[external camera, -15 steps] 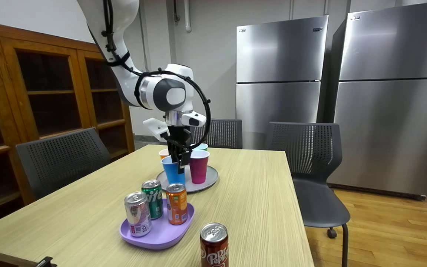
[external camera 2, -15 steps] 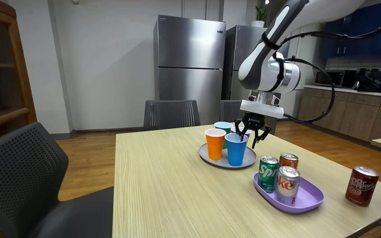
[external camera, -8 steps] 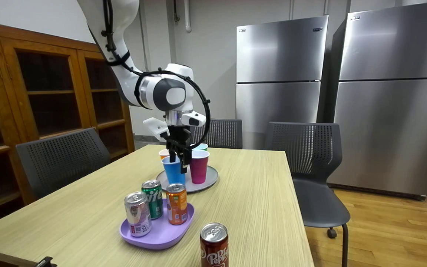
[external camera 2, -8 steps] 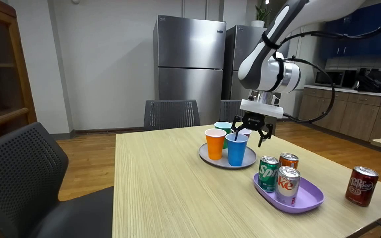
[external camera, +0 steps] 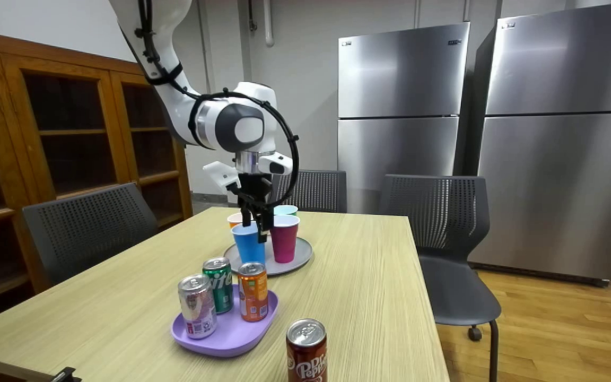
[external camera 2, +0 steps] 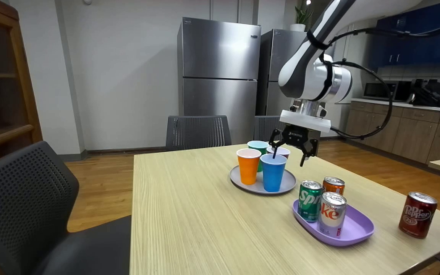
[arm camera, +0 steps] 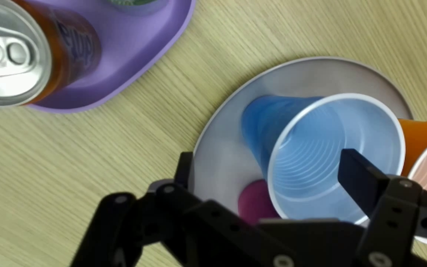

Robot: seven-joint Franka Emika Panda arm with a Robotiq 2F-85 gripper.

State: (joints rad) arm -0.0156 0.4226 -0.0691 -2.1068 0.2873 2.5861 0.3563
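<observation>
End effector (external camera 2: pixel 288 161) spread wide at blue cup (external camera 2: pixel 272 176): in wrist view one finger overlaps the cup's mouth, the other's outside; can't tell if either touches. Cup upright on gray plate (arm camera: pixel 219 163), beside orange cup (external camera 2: pixel 248 169).

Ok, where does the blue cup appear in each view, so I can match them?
In an exterior view: blue cup, left of centre, lower half.
In an exterior view: blue cup, right of centre, lower half.
Wrist view: blue cup, right of centre.
Shared landmark: purple tray, nearer the camera in both exterior views, upper left in the wrist view.
</observation>
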